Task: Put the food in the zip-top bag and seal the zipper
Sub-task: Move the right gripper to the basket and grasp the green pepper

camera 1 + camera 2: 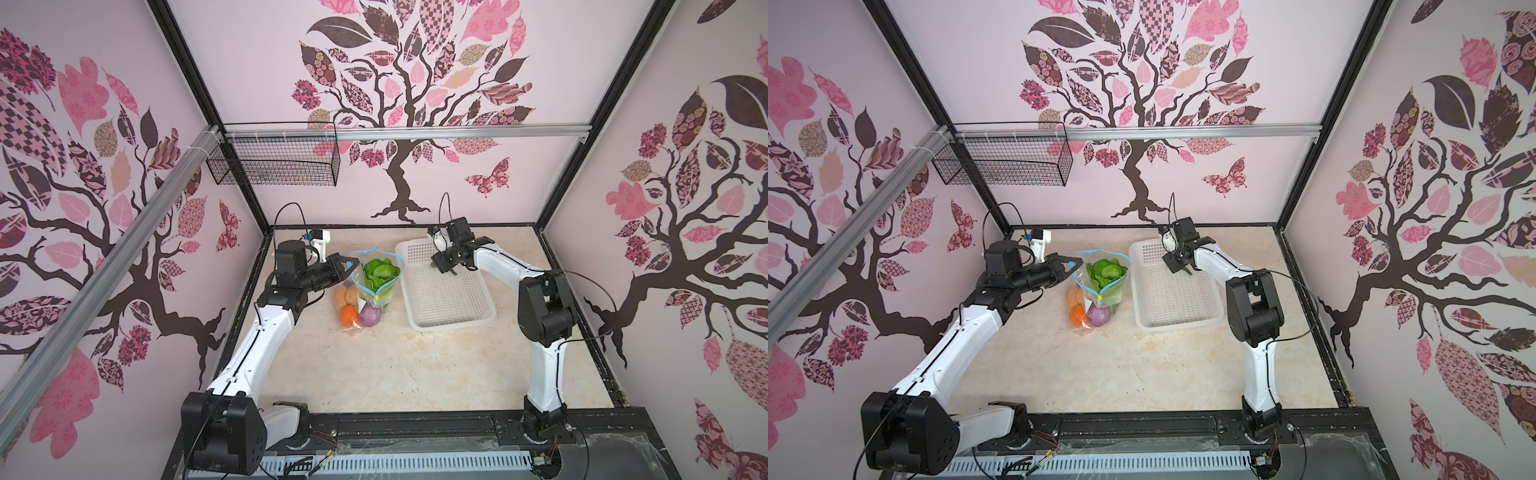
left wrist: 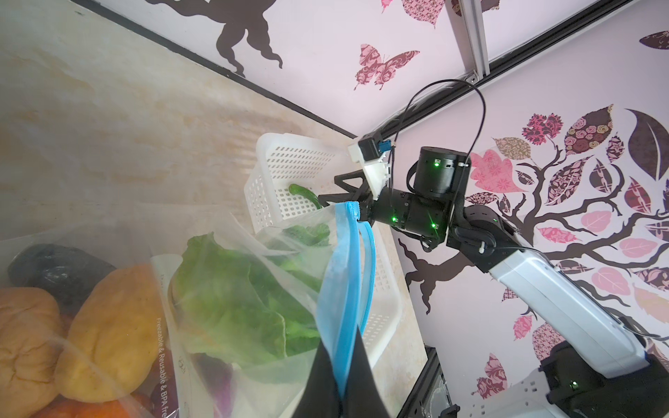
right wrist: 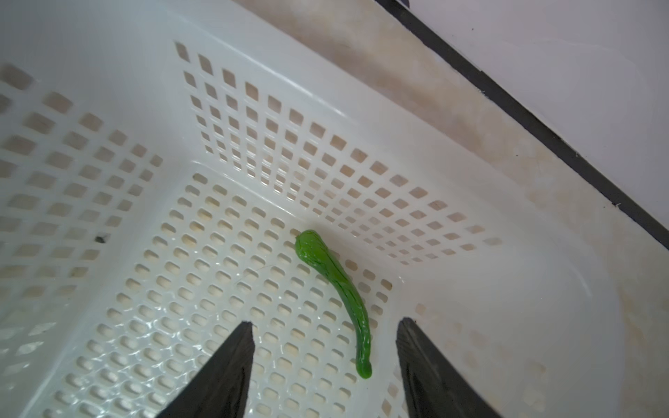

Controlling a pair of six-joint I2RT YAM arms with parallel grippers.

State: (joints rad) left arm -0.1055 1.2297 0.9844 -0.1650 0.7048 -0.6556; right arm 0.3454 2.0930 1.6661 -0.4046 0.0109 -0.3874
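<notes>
**Centre on the pepper, then close**

The right gripper (image 3: 325, 322) hangs with jaws wide over the green pepper (image 3: 335, 289), which lies loose on the floor of the white basket (image 3: 253, 126), closer to one finger. It would do best to centre across the pepper's thicker part, sink low, then close. The left gripper (image 2: 340, 338) is clamped on the zipper (image 2: 344, 271), holding the zip-top bag (image 1: 365, 299) mouth open beside the basket, with the cabbage (image 1: 379, 270) inside.

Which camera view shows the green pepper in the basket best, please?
The right wrist view: the green pepper lies whole on the basket floor. Both top views hide most of it under the right gripper; the left wrist view shows only part.
</notes>
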